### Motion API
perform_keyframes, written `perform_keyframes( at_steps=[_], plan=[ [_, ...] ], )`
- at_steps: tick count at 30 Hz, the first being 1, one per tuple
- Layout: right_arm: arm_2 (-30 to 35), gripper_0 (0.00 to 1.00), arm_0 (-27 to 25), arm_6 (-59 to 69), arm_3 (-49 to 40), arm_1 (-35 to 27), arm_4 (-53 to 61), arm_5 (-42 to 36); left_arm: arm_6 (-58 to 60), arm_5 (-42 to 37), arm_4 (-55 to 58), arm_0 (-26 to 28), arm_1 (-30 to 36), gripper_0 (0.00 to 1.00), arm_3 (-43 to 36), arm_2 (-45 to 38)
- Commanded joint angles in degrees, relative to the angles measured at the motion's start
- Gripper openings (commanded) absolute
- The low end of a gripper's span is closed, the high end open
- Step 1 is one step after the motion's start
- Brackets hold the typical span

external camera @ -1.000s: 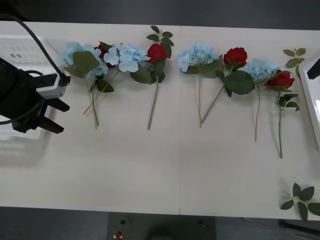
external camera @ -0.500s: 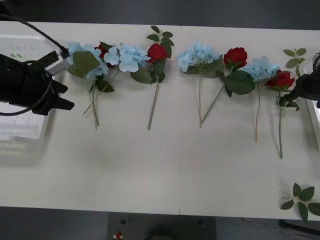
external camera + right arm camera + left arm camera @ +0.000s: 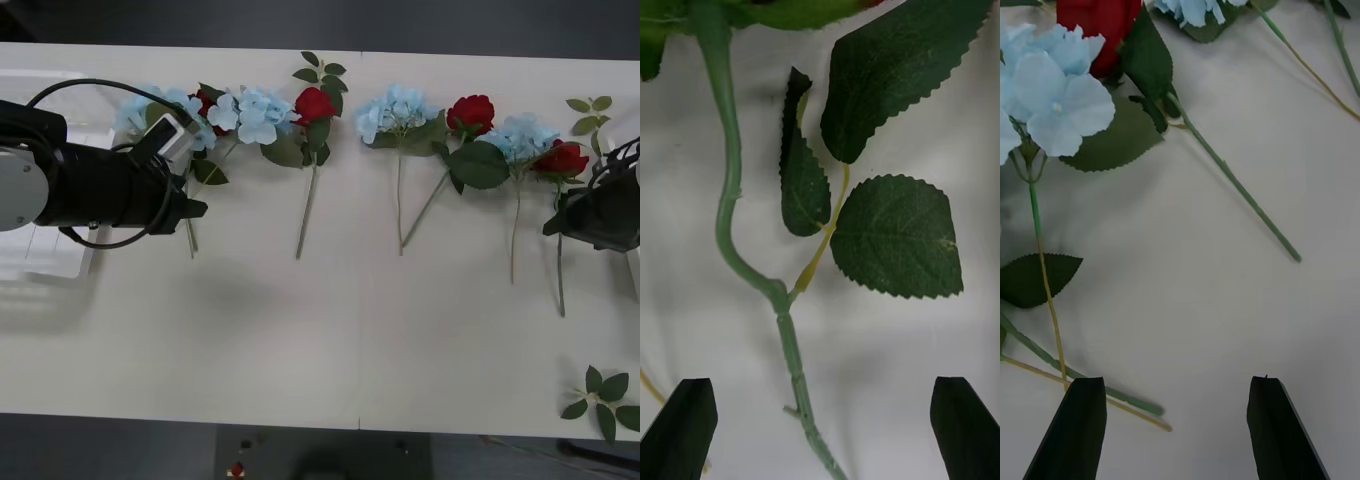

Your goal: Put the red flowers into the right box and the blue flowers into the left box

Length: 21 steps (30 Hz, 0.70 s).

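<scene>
Red flowers (image 3: 314,105) and blue flowers (image 3: 398,110) lie in a row across the far half of the table, stems pointing toward me. My left gripper (image 3: 193,210) hovers open over the stems of the leftmost cluster. In the left wrist view, its black fingers (image 3: 1071,427) frame two stem ends on the table below a blue flower (image 3: 1052,97) and a red bloom (image 3: 1097,19). My right gripper (image 3: 552,227) is open beside the rightmost red rose (image 3: 562,160). That rose's stem (image 3: 794,367) runs between the gripper's (image 3: 824,431) fingertips. The left box (image 3: 60,262) sits at the table's left end, partly behind my left arm. The right box (image 3: 628,128) shows as a pale rim at the right edge.
Loose green leaf sprigs lie at the far right (image 3: 588,106) and near the front right corner (image 3: 603,395). The near half of the table is bare. Three dark serrated leaves (image 3: 895,236) branch off the rose stem just beyond my right fingers.
My left gripper has swung right, from over the left box to the leftmost flower stems. My right arm has come in from the right edge to the rightmost rose's stem.
</scene>
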<state>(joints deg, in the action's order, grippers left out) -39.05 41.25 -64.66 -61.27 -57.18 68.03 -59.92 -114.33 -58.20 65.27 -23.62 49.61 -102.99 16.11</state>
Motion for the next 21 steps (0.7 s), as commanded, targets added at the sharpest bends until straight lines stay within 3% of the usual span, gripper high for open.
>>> perform_keyframes(
  at_steps=[1,7,10,13,14,15,16,21],
  plan=[
    [1.08,0.83,-0.46,1.91,0.28,0.49,-1.67,3.23,4.55,3.27,-2.42,-2.13,1.89,0.54,-0.81,0.59],
    [1.08,0.83,-0.55,1.47,3.18,3.04,-3.78,7.01,7.01,6.17,-7.17,-3.01,1.89,0.54,-0.81,0.86],
    [1.08,0.75,-0.55,1.29,4.41,4.45,-5.28,8.77,7.80,7.67,-8.05,-3.01,1.89,0.53,-0.81,0.50],
    [1.08,0.52,-0.55,1.12,4.50,5.76,-9.41,9.38,8.24,8.72,-7.43,-3.01,2.59,0.54,-0.81,0.59],
    [1.08,0.24,-0.55,0.94,4.32,6.12,-10.99,9.30,8.42,9.42,-7.43,-3.01,2.86,0.54,-0.81,0.59],
    [1.08,0.07,-0.55,0.94,4.14,6.29,-12.13,9.21,8.51,9.86,-7.78,-3.01,2.86,0.54,-0.81,0.59],
    [1.08,0.00,-0.55,1.12,3.79,6.82,-14.59,8.68,8.77,10.66,-8.14,-3.01,2.86,0.54,-0.72,0.50],
    [1.08,0.00,-0.55,0.94,3.27,7.08,-16.35,8.15,9.30,11.36,-8.66,-3.62,2.86,0.54,2.27,0.68]
  ],
)
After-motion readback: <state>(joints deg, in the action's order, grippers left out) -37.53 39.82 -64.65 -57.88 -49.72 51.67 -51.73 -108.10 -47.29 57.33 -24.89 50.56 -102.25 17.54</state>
